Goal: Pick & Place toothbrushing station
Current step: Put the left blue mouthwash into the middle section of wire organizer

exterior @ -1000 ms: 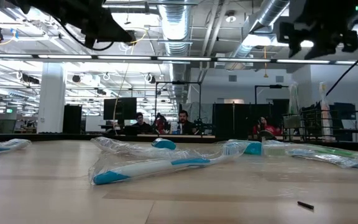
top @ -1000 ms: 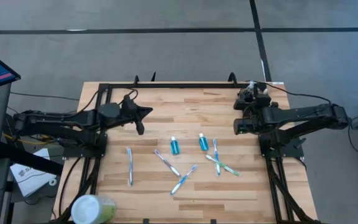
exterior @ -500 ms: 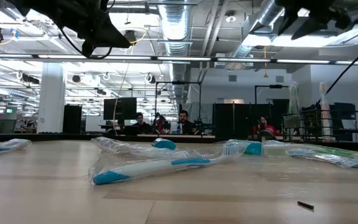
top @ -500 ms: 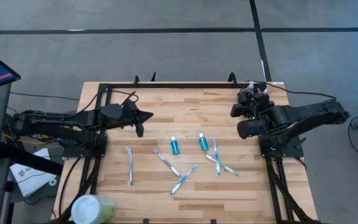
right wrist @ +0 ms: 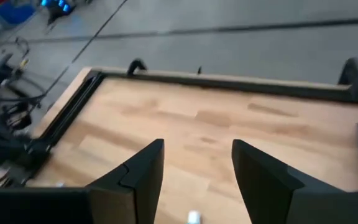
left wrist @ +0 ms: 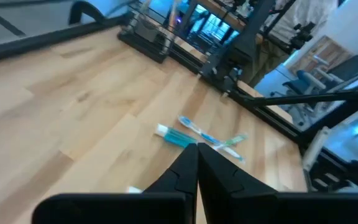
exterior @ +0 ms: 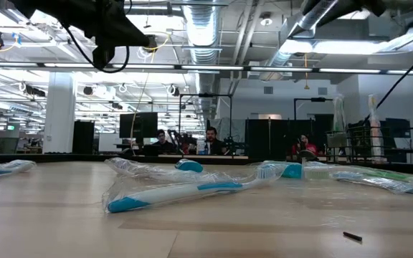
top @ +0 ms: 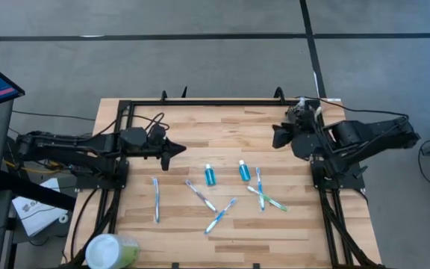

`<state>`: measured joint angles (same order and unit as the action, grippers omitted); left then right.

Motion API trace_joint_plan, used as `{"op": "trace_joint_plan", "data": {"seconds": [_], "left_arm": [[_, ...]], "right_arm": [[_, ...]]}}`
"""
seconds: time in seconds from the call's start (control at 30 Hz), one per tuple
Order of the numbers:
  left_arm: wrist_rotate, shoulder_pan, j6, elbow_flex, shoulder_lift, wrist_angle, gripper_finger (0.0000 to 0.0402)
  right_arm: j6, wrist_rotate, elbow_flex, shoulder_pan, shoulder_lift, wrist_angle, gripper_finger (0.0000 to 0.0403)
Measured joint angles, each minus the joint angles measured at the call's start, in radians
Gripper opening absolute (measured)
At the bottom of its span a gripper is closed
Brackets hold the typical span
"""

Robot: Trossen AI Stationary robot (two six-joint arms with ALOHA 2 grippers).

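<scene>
Above bare wood, right gripper [right wrist: 194, 163] gapes; no writing legible.

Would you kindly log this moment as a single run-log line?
left end effector: shut, empty, above table | right end effector: open, empty, near far right corner | toothbrushes: lying untouched | holder: at far right corner

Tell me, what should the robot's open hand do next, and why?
Probably swing the right gripper down toward the toothbrushes and small tubes in the middle of the table. It hovers open and empty above bare wood near the far edge. The left gripper is shut and empty too. A black holder shows at the far right corner.
</scene>
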<state>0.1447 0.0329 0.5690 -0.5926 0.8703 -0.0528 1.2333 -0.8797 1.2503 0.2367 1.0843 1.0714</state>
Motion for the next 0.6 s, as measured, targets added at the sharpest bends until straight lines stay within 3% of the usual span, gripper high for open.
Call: {"op": "trace_joint_plan", "data": {"seconds": [0.27, 0.6], "left_arm": [[0.061, -0.115, 0.163, -0.001, 0.067, -0.024, 0.0002], [0.115, -0.191, 0.377, -0.063, 0.289, -0.023, 0.0002]], "right_arm": [[-0.048, 0.127, 0.0, -0.039, 0.0, -0.037, 0.018], [-0.149, 0.233, 0.0, -0.048, 0.0, -0.058, 0.0179]]}}
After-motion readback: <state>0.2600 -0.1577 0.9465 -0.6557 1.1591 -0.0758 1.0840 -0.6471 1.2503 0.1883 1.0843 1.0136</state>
